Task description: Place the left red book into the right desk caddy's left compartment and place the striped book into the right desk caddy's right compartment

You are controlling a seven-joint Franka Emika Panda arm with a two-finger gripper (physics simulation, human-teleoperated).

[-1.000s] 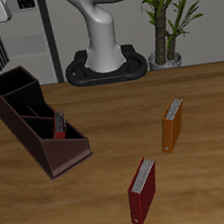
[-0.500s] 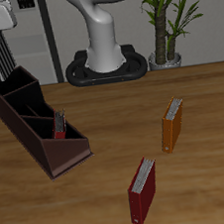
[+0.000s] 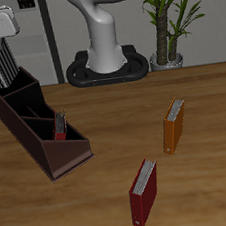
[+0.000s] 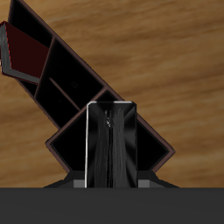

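My gripper is shut on the striped book, which hangs upright from it. The book's lower end is at the rim of the back end section of the right desk caddy. In the wrist view the striped book stands over that dark end section. The red book stands in the caddy's other end section, nearest the table's front edge; it also shows in the wrist view. The middle section holds no book.
An orange book and a maroon-red book stand upright on the wooden table, away from the caddy. The robot's base and a potted plant stand at the back.
My gripper has come down and moved a little sideways with the striped book, bringing it over the caddy's back end section. The other books have not moved.
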